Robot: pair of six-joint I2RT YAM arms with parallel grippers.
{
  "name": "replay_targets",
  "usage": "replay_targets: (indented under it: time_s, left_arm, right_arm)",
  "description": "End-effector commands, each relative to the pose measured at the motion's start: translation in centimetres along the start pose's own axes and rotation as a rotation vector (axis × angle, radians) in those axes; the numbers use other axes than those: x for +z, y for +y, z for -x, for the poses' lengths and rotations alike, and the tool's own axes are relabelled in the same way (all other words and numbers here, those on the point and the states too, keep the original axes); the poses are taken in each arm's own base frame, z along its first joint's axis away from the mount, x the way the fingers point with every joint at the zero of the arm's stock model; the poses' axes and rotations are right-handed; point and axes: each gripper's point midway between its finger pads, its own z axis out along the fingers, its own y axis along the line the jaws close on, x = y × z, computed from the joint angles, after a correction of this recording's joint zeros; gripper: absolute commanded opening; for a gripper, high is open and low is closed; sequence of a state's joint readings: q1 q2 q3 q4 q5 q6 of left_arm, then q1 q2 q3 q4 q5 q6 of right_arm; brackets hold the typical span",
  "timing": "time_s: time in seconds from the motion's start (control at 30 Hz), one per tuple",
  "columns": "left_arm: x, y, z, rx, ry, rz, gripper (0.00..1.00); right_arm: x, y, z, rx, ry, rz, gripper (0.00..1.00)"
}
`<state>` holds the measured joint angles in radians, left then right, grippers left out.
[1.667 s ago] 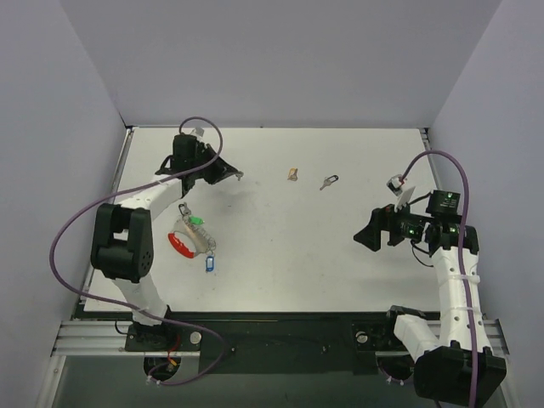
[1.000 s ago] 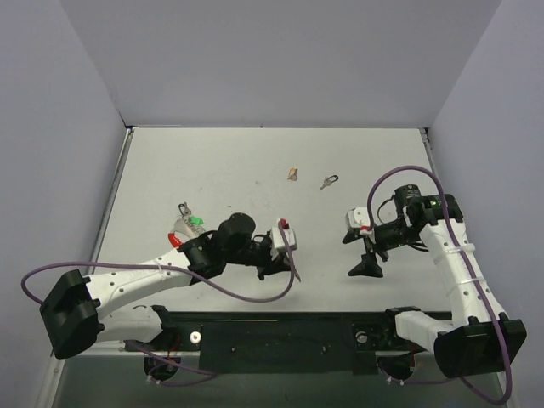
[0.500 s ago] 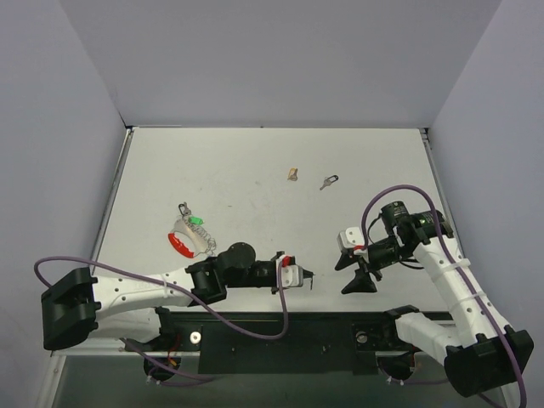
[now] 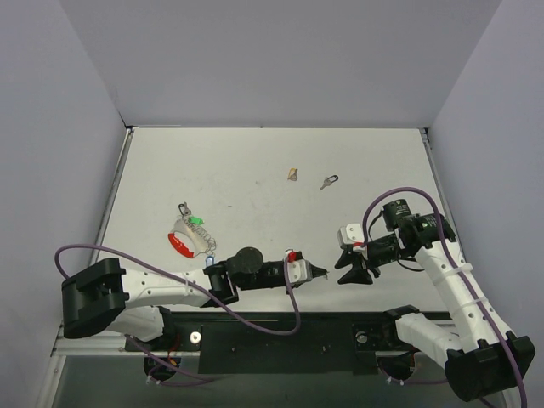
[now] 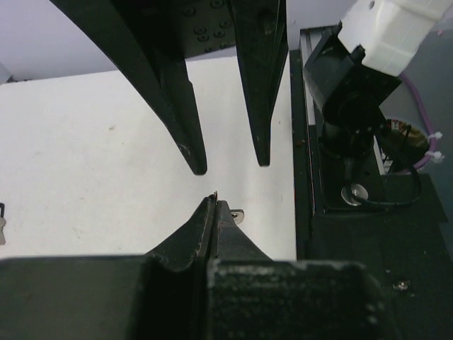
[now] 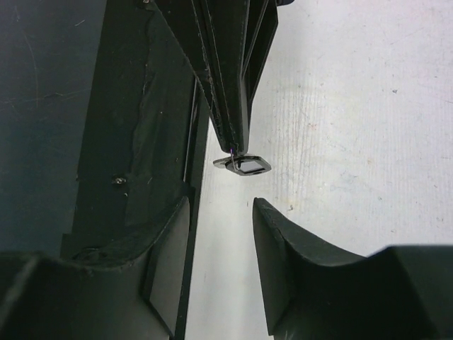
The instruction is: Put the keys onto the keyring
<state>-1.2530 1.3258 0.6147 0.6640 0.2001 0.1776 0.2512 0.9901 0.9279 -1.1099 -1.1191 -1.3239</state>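
left pincer (image 4: 322, 273) clamped on key (image 6: 242, 166), now nearer right pincer (image 4: 341, 272): half-open, narrower than before, empty

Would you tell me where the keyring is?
In the top view, the keyring lies on the left half of the table, just beyond the left arm, well left of the lone key.

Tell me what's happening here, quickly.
The left gripper, shut, pinches what looks like a small key at its tip, near the front edge of the table. The right gripper faces it tip to tip, jaws apart and empty. The keyring lies off to the left, another key farther back.
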Motion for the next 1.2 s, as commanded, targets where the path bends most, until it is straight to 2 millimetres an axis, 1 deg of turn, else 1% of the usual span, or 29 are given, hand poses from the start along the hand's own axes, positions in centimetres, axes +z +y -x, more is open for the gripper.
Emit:
replay_targets:
  time_s: [0.0,0.13,0.23,0.43,0.67,1.0,1.17]
  left_arm:
    - [0.7,0.3,3.6,-0.054,-0.166,0.027,0.0]
    - [1.0,0.0,3.7,-0.074,-0.181,0.02,0.0]
    - [1.0,-0.2,3.5,-0.083,-0.179,0.019,0.0]
    - [0.8,-0.2,3.6,-0.094,-0.188,0.025,0.0]
    - [1.1,-0.4,3.8,-0.103,-0.197,0.015,0.0]
    - [1.6,-0.6,3.9,-0.11,-0.202,0.006,0.0]
    - [1.6,-0.6,4.0,-0.113,-0.207,0.004,0.0]
  right_arm:
    - [0.2,0.5,0.5,-0.016,-0.035,0.012,0.36]
    - [0.2,0.6,0.7,-0.027,-0.043,0.012,0.33]
    - [0.2,0.7,0.9,-0.027,-0.056,0.014,0.28]
    - [0.2,0.9,1.5,-0.03,-0.083,0.019,0.24]
    - [0.4,1.0,1.5,-0.035,-0.093,0.03,0.19]
    - [0.6,1.3,1.7,-0.039,-0.109,0.042,0.16]
    - [0.8,1.4,1.5,-0.043,-0.106,0.053,0.15]
